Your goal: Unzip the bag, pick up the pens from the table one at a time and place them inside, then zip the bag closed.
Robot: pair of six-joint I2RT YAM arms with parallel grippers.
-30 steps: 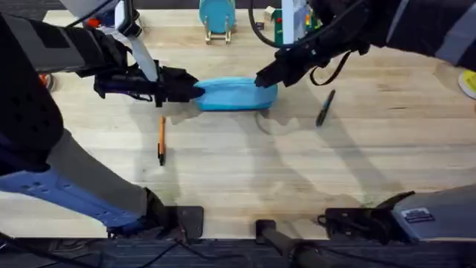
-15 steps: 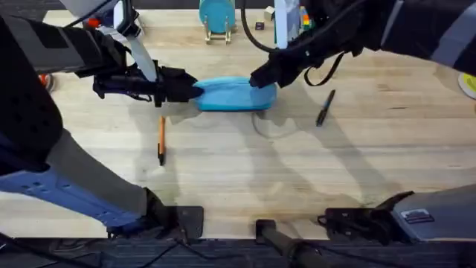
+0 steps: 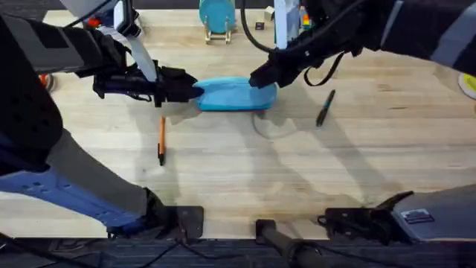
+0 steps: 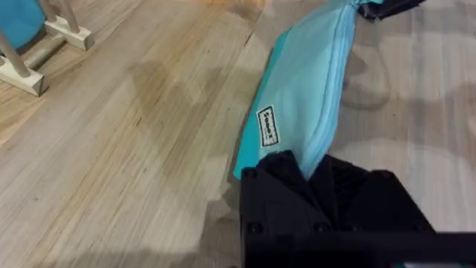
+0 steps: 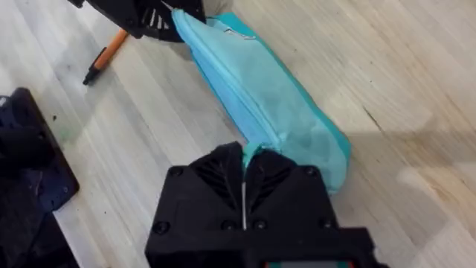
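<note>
Since a second ago the right claw point(image 3: 256, 79) has slid a little along the bag point(image 3: 234, 94) toward the left claw point(image 3: 192, 89). Right pinches the zipper end; left pinches the opposite end. Bag's long axis runs claw to claw on the counter point(image 3: 245, 179), zip track between them.

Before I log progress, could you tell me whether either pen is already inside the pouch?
No: the orange pen and the dark pen both lie on the wooden table, apart from the light blue pouch.
</note>
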